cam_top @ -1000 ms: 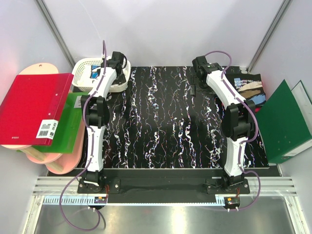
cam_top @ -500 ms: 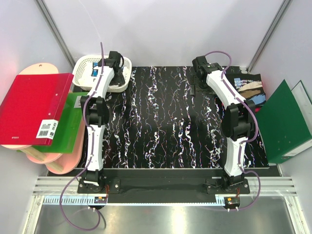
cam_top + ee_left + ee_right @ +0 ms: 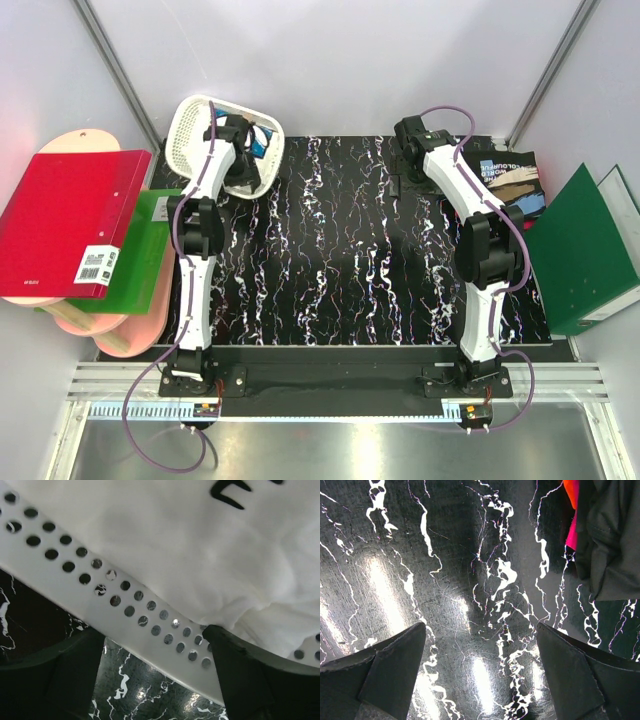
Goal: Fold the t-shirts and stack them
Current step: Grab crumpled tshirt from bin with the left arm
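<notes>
The black t-shirt (image 3: 512, 178) at the far right corner of the table (image 3: 340, 250) carries lines of white print. The top line seems to begin "COLOU"; the rest is too small to read. The red binder (image 3: 70, 215) beyond the table's left edge bears a white barcode label (image 3: 97, 265) with illegible digits. On the white t-shirt (image 3: 200, 545) in the basket (image 3: 188, 125), dark letter strokes are cut off and unreadable.

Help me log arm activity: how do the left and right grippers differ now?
The left gripper straddles the rim of the tilted white basket; the right gripper hangs over bare table, touching nothing. The left faces the white t-shirt in the basket; the right has the black t-shirt beside it. Both have jaws spread wide.
</notes>
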